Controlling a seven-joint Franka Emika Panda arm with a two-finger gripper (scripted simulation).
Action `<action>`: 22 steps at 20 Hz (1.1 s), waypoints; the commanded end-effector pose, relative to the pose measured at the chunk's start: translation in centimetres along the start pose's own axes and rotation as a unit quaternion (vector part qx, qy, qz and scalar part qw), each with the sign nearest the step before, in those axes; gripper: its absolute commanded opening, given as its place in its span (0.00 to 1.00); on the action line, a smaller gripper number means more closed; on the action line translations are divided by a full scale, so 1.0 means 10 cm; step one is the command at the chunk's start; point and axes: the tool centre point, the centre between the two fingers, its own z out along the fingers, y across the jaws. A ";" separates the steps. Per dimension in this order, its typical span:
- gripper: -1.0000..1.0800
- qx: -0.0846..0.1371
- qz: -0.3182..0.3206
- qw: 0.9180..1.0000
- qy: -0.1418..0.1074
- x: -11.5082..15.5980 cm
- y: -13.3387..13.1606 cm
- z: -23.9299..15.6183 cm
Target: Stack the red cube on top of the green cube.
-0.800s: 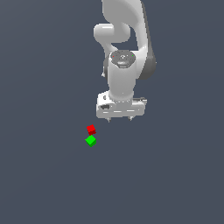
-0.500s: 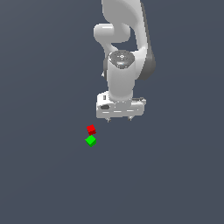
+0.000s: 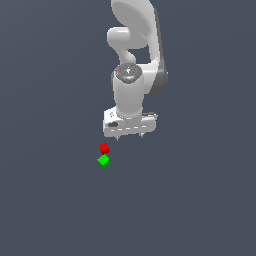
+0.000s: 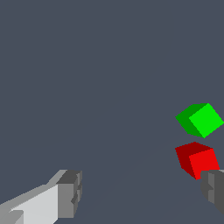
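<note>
- Red is what you are after: the red cube (image 3: 104, 148) sits on the dark floor just beside the green cube (image 3: 103, 161), the two nearly corner to corner, and neither one is stacked.
- Your gripper (image 3: 128, 137) hangs above the floor, a little toward the exterior view's right of both cubes, and carries nothing.
- Its jaws stand spread wide; in the wrist view one finger (image 4: 70, 192) shows far from the other, with bare floor between them.
- In that same wrist view the red cube (image 4: 197, 160) lies right next to the second fingertip, not between the pair, and the green cube (image 4: 200, 119) sits just beyond it.
- You look to be in the approach step, before any grasp.
- Next, you would need to shift the gripper sideways until the red cube is centred between the fingers, then lower and close.
- Mind the tight spacing: a finger coming down on the green side could nudge the green cube, so a grip across the red cube's free faces seems safer.
</note>
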 end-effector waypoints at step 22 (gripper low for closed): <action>0.96 -0.009 -0.146 0.989 -0.005 -0.37 1.18 0.76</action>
